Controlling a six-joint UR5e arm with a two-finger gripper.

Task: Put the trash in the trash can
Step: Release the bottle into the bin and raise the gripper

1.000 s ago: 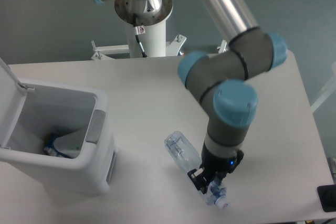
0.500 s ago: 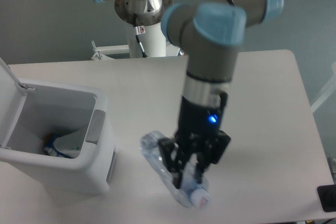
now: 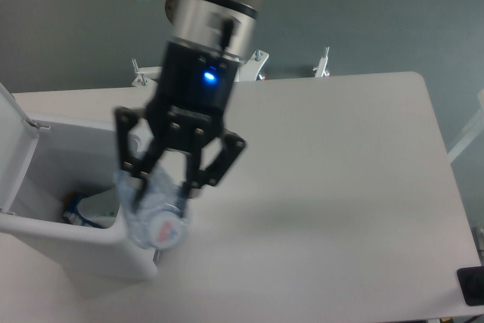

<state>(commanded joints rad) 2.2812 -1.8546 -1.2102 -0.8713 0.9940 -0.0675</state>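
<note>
I've got the gripper clenched on the bottle, long axis abt 11-to-5, cap end low, hanging over the bin's right rim w/ the opening and paper scrap off at 9 o'clock.

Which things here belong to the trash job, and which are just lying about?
Job: bottle in the gripper; open white bin; paper scrap already inside it.
Lying about: dark object at the table's right edge.
</note>
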